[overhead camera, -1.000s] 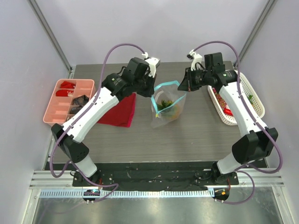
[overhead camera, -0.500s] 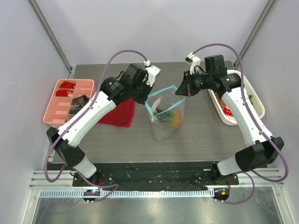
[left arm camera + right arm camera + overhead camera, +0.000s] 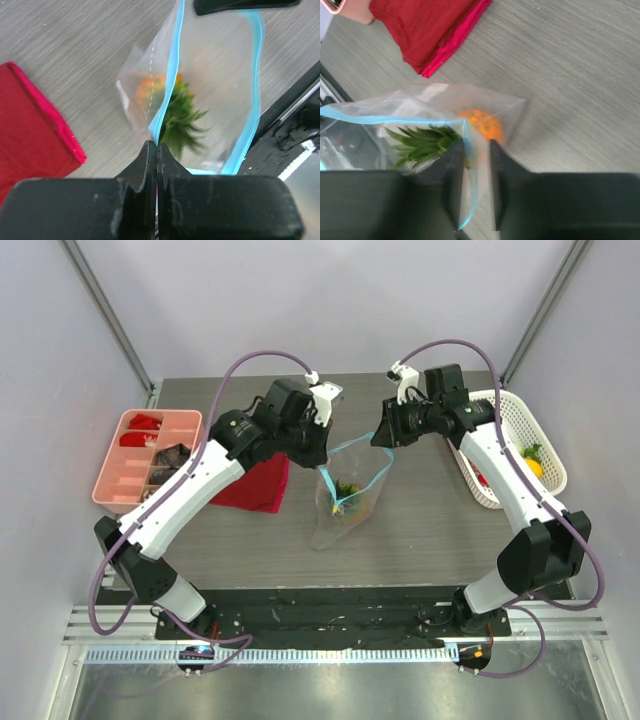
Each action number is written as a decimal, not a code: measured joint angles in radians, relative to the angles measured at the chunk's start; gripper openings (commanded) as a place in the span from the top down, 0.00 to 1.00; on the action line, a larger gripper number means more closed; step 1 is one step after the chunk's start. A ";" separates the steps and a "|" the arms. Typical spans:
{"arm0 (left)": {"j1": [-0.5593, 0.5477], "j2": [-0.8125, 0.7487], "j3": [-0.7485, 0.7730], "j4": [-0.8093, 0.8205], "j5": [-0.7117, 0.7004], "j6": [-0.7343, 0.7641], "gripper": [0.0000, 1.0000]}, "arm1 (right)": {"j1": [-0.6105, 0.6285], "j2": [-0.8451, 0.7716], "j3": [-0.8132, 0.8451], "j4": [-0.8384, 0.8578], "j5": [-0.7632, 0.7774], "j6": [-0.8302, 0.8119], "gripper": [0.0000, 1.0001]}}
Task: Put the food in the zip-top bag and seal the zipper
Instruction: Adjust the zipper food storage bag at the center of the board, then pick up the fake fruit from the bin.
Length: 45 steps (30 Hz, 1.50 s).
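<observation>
In the middle of the top view a clear crinkly zip-top bag hangs between both arms. Its teal zipper strip gapes open, and an orange-yellow toy pineapple with green leaves sits inside. The left gripper is pinched tight on the strip's left corner. The right gripper stands narrow around the opposite corner, not gripping it. A round yellow fruit lies in the white basket at right, so loading looks unfinished. Next, one gripper should go to fetch it, without the mouth collapsing.
</observation>
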 measured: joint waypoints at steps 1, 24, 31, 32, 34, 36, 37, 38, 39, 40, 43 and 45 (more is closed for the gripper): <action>0.000 0.002 0.001 0.005 0.006 -0.011 1.00 | -0.002 0.014 0.006 0.005 0.001 0.000 0.29; 0.030 0.083 0.073 0.087 0.043 -0.169 1.00 | -0.654 0.210 0.261 -0.395 0.183 -0.475 0.15; 0.139 0.083 0.076 0.087 0.041 -0.215 1.00 | -0.658 0.301 0.261 -0.429 0.419 -0.642 0.14; 0.146 0.083 0.076 0.088 0.041 -0.217 1.00 | -0.659 0.306 0.261 -0.424 0.454 -0.666 0.14; 0.147 0.083 0.076 0.095 0.043 -0.221 1.00 | -0.664 0.318 0.257 -0.400 0.522 -0.713 0.13; 0.146 0.083 0.076 0.103 0.045 -0.222 1.00 | -0.673 0.340 0.250 -0.370 0.575 -0.757 0.12; 0.146 0.083 0.076 0.106 0.046 -0.222 1.00 | -0.676 0.354 0.248 -0.356 0.598 -0.776 0.12; 0.145 0.083 0.076 0.108 0.046 -0.222 1.00 | -0.680 0.372 0.245 -0.343 0.617 -0.794 0.11; 0.144 0.083 0.076 0.109 0.047 -0.223 1.00 | -0.681 0.390 0.243 -0.331 0.634 -0.813 0.11; 0.144 0.083 0.076 0.109 0.047 -0.224 1.00 | -0.683 0.409 0.240 -0.319 0.649 -0.829 0.10; 0.144 0.083 0.076 0.110 0.053 -0.233 1.00 | -0.686 0.461 0.237 -0.298 0.674 -0.873 0.08; 0.144 0.083 0.076 0.111 0.057 -0.238 1.00 | -0.686 0.489 0.234 -0.286 0.681 -0.903 0.06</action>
